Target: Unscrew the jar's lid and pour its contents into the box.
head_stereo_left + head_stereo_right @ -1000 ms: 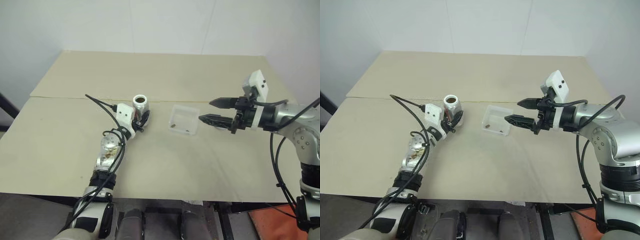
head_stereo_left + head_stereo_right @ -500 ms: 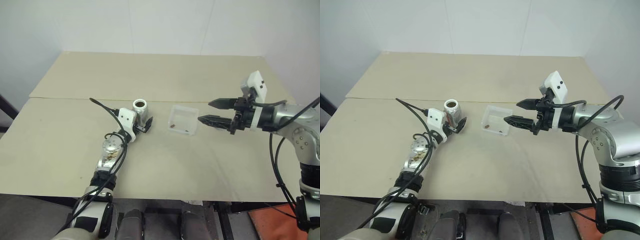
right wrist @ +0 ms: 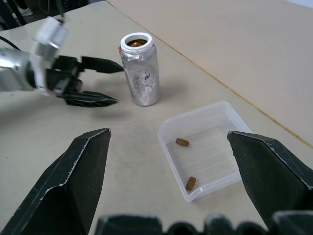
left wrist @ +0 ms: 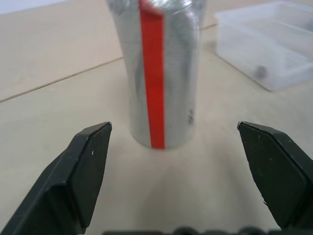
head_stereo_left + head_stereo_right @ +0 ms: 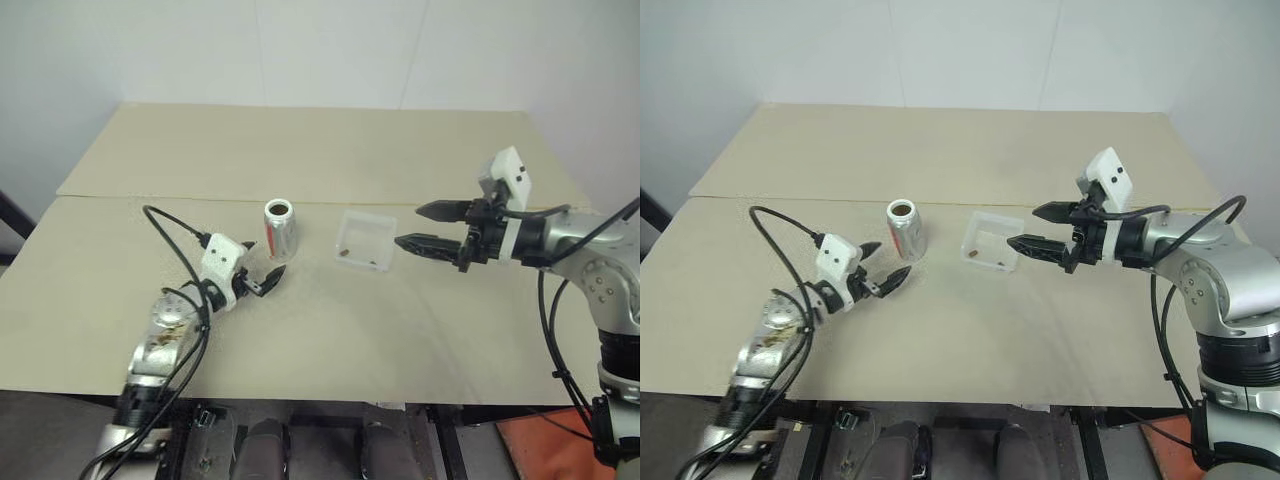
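Note:
The jar (image 5: pixel 280 228) stands upright on the table with its mouth uncovered, a red stripe (image 4: pixel 152 73) down its silver side. The lid is out of view. Just right of the jar sits the clear box (image 5: pixel 366 240), and two small brown bits of the contents (image 3: pixel 182 142) lie in it. My left gripper (image 5: pixel 268 279) is open, low over the table a short way in front of the jar and apart from it. Open too, my right gripper (image 5: pixel 408 225) hovers just right of the box, pointing at it, with nothing between its fingers.
The beige table (image 5: pixel 330 150) has a seam running across it behind the jar. A loose black cable (image 5: pixel 165 225) loops from my left wrist over the table. The table's front edge lies close below my left arm.
My left gripper let go of the jar, opened, and drew back toward me and to the left. The jar now stands alone. My right gripper has kept still.

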You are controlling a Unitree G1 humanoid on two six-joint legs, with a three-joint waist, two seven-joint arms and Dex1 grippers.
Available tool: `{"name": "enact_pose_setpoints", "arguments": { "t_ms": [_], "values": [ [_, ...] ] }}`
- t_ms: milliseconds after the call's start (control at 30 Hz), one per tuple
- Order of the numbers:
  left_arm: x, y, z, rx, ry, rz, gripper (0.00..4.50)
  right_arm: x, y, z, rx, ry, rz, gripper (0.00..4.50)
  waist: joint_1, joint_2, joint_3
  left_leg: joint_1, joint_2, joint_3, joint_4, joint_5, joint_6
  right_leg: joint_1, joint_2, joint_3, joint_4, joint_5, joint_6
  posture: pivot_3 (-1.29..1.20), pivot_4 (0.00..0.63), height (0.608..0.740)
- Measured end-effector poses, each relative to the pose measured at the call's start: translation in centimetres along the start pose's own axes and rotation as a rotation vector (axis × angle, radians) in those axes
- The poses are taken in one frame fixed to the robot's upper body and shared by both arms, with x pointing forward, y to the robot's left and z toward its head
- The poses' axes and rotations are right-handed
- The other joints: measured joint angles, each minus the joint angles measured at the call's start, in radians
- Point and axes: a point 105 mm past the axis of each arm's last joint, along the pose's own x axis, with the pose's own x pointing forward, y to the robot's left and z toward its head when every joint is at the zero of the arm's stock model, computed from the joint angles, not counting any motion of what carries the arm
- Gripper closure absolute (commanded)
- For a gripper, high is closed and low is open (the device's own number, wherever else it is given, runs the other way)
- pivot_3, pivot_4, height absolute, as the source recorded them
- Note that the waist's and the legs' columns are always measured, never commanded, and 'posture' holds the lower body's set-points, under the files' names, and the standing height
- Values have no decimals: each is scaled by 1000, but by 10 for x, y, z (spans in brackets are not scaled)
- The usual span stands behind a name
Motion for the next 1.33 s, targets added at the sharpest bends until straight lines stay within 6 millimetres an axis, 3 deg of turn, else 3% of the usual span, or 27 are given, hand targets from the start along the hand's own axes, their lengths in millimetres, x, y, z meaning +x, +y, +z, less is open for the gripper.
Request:
{"name": "enact_pose_setpoints", "arguments": {
  "t_ms": [133, 300, 433, 800, 1333],
  "values": [
    [-28, -4, 13, 27, 47, -150, 27, -1, 1, -6, 11, 12, -6, 0, -4, 0, 0, 0, 1, 1, -2, 0, 0, 0, 1, 0, -2, 0, -1, 0, 150, 740],
    [-63, 12, 60, 48, 8, -318, 27, -5, 2, -14, 20, 36, 2, 0, -7, 0, 0, 1, 2, 2, -4, 0, 0, 0, 1, 0, -4, 0, -1, 0, 150, 740],
    [-79, 7, 82, 74, -18, -487, 27, -7, 4, -13, -5, 39, 15, 0, -10, 0, 0, 1, 2, 3, -5, 0, 0, 0, 1, 0, -5, 0, -1, 0, 150, 740],
    [-90, 18, 99, 121, -54, -554, 27, -15, 5, -19, -31, 76, 16, 0, -15, 0, 0, 1, 2, 9, -6, 0, 0, -1, 2, 1, -6, 0, -1, 0, 150, 740],
    [-89, 3, 98, 110, -99, -575, 27, -27, 5, -24, -45, 82, -22, 0, -16, 0, 0, 2, 3, 8, -6, 0, 0, -1, 2, 1, -6, 0, -1, 0, 150, 740]
  ]
}}
